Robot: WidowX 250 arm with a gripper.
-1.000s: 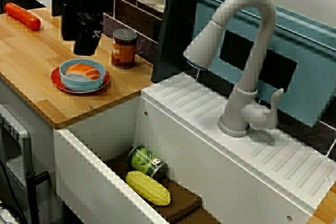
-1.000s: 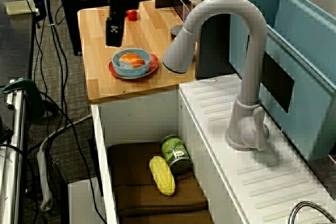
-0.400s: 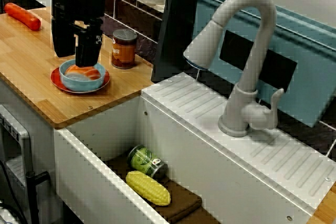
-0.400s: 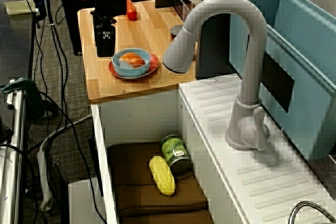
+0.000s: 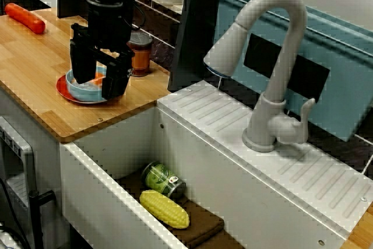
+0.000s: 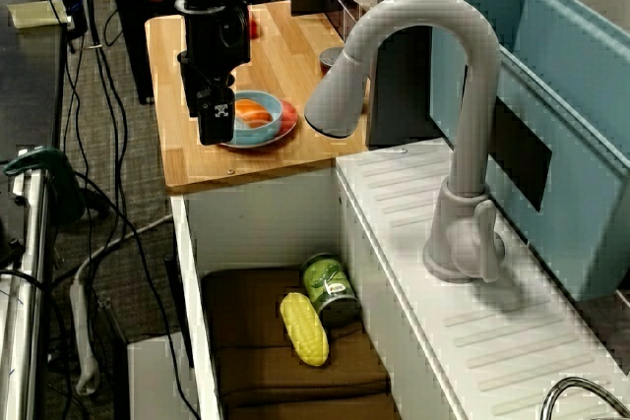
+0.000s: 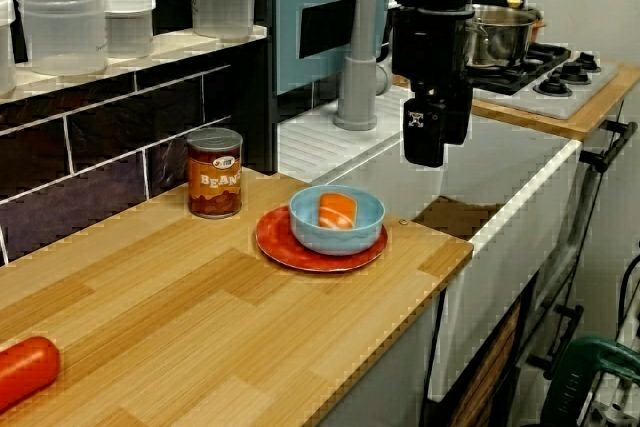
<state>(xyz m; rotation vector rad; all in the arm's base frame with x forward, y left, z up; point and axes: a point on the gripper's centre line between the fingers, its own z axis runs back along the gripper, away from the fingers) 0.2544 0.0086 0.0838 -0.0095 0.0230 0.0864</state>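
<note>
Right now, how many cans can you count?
2: a brown can on the counter beside the plate, a green can in the sink beside the corn. Others could be hidden.

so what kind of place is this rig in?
A kitchen, probably a mock-up for testing: a sink with a faucet, a wooden counter with a can of beans, and a stove with a pot.

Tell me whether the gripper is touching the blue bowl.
Apart. The view along the counter shows the gripper hanging up and to the right of the blue bowl, with open space plainly visible between them.
</note>
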